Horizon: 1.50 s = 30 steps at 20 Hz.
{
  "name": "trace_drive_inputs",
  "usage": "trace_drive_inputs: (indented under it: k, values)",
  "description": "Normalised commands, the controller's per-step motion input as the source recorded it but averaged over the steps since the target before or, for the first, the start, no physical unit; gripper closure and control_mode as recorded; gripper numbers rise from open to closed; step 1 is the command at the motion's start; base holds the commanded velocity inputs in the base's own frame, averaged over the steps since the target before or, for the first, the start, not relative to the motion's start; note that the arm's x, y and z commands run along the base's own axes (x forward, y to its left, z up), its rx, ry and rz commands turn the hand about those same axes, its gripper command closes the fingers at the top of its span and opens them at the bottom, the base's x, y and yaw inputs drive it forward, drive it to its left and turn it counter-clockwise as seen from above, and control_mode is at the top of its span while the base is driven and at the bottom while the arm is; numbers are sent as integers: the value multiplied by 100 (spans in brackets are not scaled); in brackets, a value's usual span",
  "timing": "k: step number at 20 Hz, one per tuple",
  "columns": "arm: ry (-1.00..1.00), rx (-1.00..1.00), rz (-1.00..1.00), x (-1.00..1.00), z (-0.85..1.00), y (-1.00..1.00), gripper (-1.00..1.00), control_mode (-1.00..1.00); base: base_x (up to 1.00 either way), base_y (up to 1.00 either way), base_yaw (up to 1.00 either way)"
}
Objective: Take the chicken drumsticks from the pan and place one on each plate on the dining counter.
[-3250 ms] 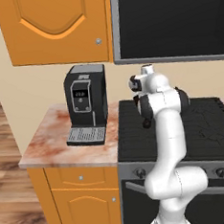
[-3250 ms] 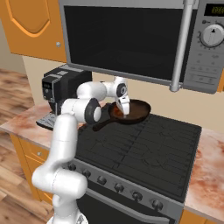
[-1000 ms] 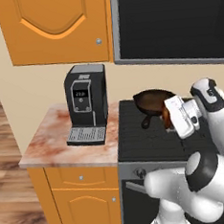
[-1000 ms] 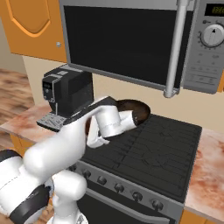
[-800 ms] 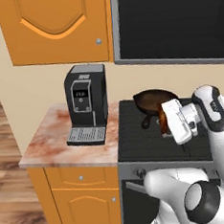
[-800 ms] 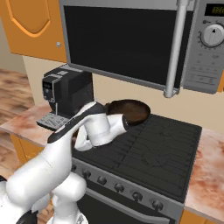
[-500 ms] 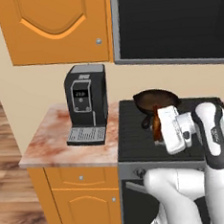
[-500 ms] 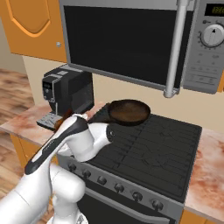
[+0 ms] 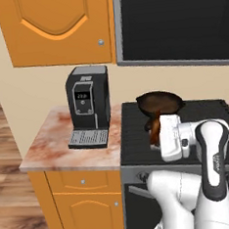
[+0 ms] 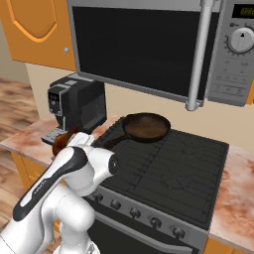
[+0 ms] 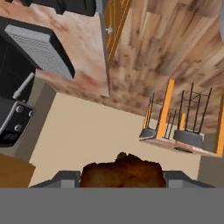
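Observation:
My gripper (image 11: 121,180) is shut on a brown chicken drumstick (image 11: 122,171), which sits between the two fingertips in the hand view. In the left base view the drumstick (image 9: 155,128) hangs over the stove's front, below the pan (image 9: 159,101). From the right side the drumstick (image 10: 61,143) and gripper (image 10: 66,142) are near the coffee machine, left of the pan (image 10: 145,126) on the back left burner. The pan is empty. Far off, the dining counter (image 11: 174,146) appears upside down with orange legs. The plates are out of view.
A black coffee machine (image 9: 88,105) stands on the marbled worktop (image 9: 50,149) left of the black stove (image 10: 183,171). A microwave (image 10: 149,44) hangs above the stove. Dark stools (image 11: 189,138) stand by the dining counter, and wooden floor (image 11: 175,52) lies between it and me.
The arm has swung away from the pan toward the stove's front left, carrying the drumstick. The hand has turned to face out into the room.

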Motion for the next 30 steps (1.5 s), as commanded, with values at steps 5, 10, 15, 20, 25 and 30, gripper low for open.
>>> trace_drive_inputs:
  k: [5,10,15,20,25,30]
  values:
    - [40,7,-1,13,0,9,100,-100,0,0,0]
    - [25,0,0,6,-7,0,100,-100,0,0,0]
    - [6,0,0,0,-15,0,100,-100,0,0,0]
    - [0,0,-1,-5,-10,5,100,100,-5,3,0]
    - [0,0,0,0,0,0,100,100,-48,43,0]
    - [0,0,0,0,0,0,100,100,-39,83,0]
